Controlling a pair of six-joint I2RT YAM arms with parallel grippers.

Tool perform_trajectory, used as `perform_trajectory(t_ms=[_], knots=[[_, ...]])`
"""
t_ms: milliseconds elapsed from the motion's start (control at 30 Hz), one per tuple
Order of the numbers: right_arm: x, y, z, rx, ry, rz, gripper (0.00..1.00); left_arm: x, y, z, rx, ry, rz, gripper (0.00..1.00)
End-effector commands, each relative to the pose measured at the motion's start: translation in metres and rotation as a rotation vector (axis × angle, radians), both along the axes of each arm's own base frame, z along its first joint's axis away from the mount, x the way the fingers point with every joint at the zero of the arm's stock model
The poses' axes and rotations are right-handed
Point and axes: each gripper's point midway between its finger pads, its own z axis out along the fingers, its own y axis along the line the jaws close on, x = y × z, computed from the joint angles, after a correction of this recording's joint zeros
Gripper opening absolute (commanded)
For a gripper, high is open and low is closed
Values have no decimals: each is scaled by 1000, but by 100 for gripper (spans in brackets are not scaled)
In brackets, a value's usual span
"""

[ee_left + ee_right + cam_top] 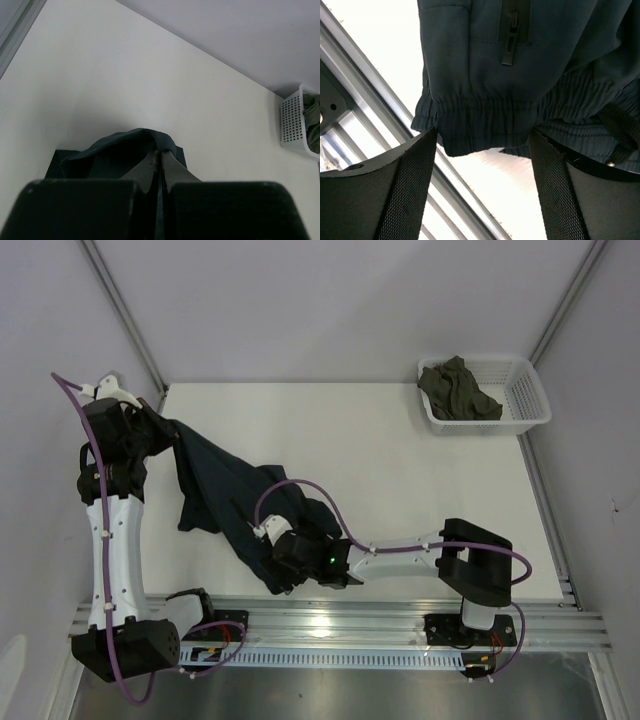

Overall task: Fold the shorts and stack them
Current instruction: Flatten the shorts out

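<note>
The dark teal-navy shorts (230, 500) are stretched across the left part of the white table (400, 470). My left gripper (168, 437) is shut on their far-left edge and holds it up. In the left wrist view the fabric (115, 152) bunches over the shut left gripper (161, 151). My right gripper (283, 558) is at the near end of the shorts. In the right wrist view it (481, 137) stands open, and the gathered elastic waistband (485, 117) hangs just beyond its fingertips, not pinched. A zip pocket (512, 35) and a black drawstring (620, 131) show there.
A white basket (525, 400) at the table's far right corner holds an olive-green garment (458, 390); the basket (295, 122) also shows in the left wrist view. An aluminium rail (400, 622) runs along the near edge, just below the right gripper (365, 107).
</note>
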Motion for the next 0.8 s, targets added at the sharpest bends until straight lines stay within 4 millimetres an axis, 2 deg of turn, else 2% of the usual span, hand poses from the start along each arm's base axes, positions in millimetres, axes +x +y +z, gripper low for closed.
perform_trajectory(t_ms=[0, 400, 767], knots=[[6, 13, 11, -6, -68, 8, 75, 1, 2, 18, 8, -69, 5, 0], [17, 8, 34, -37, -139, -20, 79, 1, 2, 20, 11, -73, 1, 0], [16, 20, 28, -42, -129, 15, 77, 0, 2, 21, 13, -75, 0, 0]])
